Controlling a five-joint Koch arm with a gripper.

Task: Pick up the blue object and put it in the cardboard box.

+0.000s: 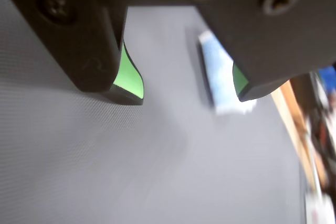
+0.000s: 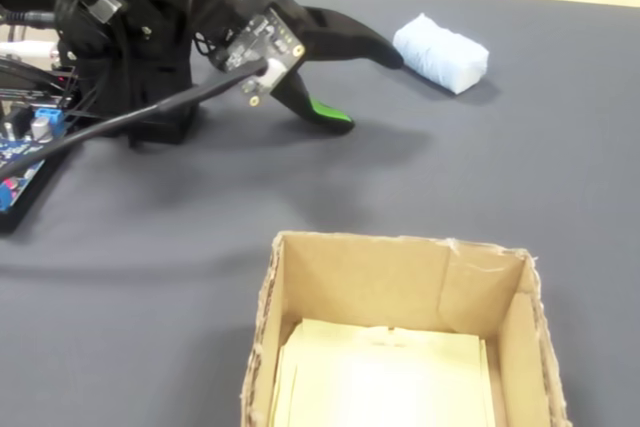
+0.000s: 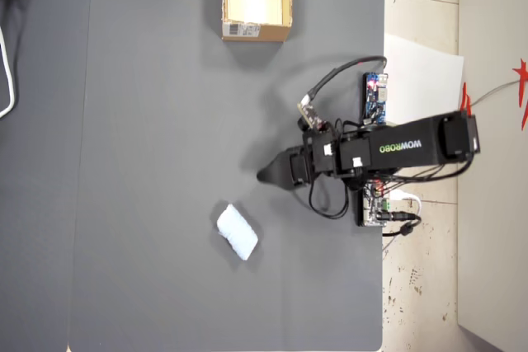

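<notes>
The blue object (image 2: pixel 442 52) is a pale blue-white soft pad lying flat on the grey mat; it also shows in the overhead view (image 3: pixel 237 232). My gripper (image 2: pixel 368 90) hovers just short of it, open, with nothing between its green-padded fingers (image 2: pixel 335 115). In the wrist view the pad (image 1: pixel 220 74) lies ahead beside the right-hand jaw, blurred, and the gripper (image 1: pixel 189 97) stands wide apart. The cardboard box (image 2: pixel 350 277) sits open in the near foreground with a pale yellow floor. In the overhead view it (image 3: pixel 256 32) stands at the mat's top edge, far from the gripper (image 3: pixel 266 176).
A blue circuit board (image 3: pixel 375 96) and a second board with cables (image 3: pixel 378 204) sit by the arm's base at the mat's right edge in the overhead view. Wires trail along the arm (image 2: pixel 120 122). The grey mat (image 3: pixel 148 162) spreads wide to the left.
</notes>
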